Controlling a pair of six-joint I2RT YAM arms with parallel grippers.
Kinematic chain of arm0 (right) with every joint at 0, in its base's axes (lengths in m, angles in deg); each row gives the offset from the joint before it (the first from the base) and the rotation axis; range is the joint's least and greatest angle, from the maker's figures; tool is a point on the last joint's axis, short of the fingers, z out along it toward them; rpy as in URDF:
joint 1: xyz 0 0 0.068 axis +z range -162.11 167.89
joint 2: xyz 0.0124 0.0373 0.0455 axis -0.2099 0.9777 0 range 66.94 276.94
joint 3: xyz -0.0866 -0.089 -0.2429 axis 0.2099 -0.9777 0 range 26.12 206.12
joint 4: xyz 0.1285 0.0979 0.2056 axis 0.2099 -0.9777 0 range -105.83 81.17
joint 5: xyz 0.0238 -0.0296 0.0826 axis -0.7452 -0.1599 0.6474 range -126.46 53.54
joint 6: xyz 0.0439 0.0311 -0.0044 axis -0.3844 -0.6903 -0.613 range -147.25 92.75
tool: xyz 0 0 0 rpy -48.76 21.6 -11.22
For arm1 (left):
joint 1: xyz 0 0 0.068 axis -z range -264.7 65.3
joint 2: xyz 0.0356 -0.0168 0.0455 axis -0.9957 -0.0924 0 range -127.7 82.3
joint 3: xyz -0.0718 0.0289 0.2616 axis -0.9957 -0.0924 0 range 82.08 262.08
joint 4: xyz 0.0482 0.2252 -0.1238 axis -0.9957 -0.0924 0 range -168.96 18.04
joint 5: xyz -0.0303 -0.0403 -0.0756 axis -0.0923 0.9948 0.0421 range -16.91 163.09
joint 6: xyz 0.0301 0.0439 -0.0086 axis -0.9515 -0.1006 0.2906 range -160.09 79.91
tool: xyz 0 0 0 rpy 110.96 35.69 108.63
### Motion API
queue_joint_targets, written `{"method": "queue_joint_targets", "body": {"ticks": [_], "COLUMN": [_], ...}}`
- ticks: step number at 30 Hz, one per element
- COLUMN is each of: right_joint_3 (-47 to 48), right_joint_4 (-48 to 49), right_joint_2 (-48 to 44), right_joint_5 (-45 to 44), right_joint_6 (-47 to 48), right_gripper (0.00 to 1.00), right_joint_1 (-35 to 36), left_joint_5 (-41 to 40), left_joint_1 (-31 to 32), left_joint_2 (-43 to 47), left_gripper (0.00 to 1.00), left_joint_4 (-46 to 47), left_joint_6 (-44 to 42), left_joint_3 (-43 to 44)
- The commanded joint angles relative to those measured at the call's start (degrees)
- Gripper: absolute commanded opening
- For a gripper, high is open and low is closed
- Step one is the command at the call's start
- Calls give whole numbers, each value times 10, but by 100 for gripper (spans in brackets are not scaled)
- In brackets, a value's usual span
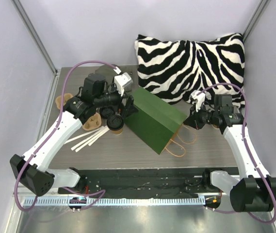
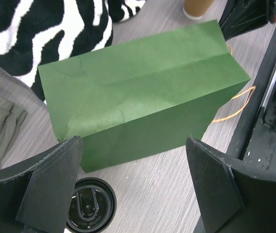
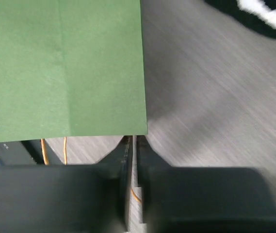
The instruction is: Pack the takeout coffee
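The takeout coffee (image 1: 115,123), a tan cup with a black lid (image 2: 90,205), stands upright just left of the green bag (image 1: 154,121). The bag lies on its side with its mouth and orange handles (image 1: 176,145) toward the near right. My left gripper (image 1: 120,112) hangs open above the table between cup and bag (image 2: 142,92). The lid shows beside its left finger (image 2: 55,184). My right gripper (image 1: 190,120) is shut, tips (image 3: 134,140) at the corner of the bag's mouth edge (image 3: 65,68). Whether it pinches the paper I cannot tell.
A zebra-print pillow (image 1: 191,63) lies at the back right, touching the bag. A tan pulp tray (image 1: 62,101) sits under the left arm. White strips (image 1: 87,141) lie on the table near the cup. A lidless tan cup (image 2: 196,7) stands to the right of the bag.
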Motion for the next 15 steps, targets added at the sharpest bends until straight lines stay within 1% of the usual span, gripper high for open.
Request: {"method": "queue_joint_targets", "body": {"ticks": [1, 7, 9, 10, 12, 13, 14, 15], "right_joint_3": [9, 51, 52, 51, 46, 44, 33, 29], "right_joint_4": [73, 54, 40, 8, -34, -71, -83, -92], "right_joint_2": [-63, -119, -132, -132, -115, -107, -84, -73], "right_joint_5": [-17, -57, -60, -61, -78, -88, -99, -112], "right_joint_6": [-101, -231, -230, -212, -135, -108, -63, -46], "right_gripper": [1, 1, 1, 1, 25, 37, 55, 60], "right_joint_1": [2, 2, 2, 2, 2, 2, 2, 2], "left_joint_5": [-7, 16, 17, 18, 18, 19, 18, 19], "left_joint_1": [-1, -1, 0, 0, 0, 0, -1, -1], "left_joint_2": [20, 11, 11, 12, 14, 14, 14, 14], "left_gripper": [92, 92, 92, 92, 92, 92, 92, 92], "left_joint_4": [43, 44, 45, 44, 46, 46, 48, 50], "left_joint_6": [33, 34, 33, 32, 30, 29, 28, 27], "left_joint_3": [6, 17, 14, 14, 9, 7, 6, 4]}}
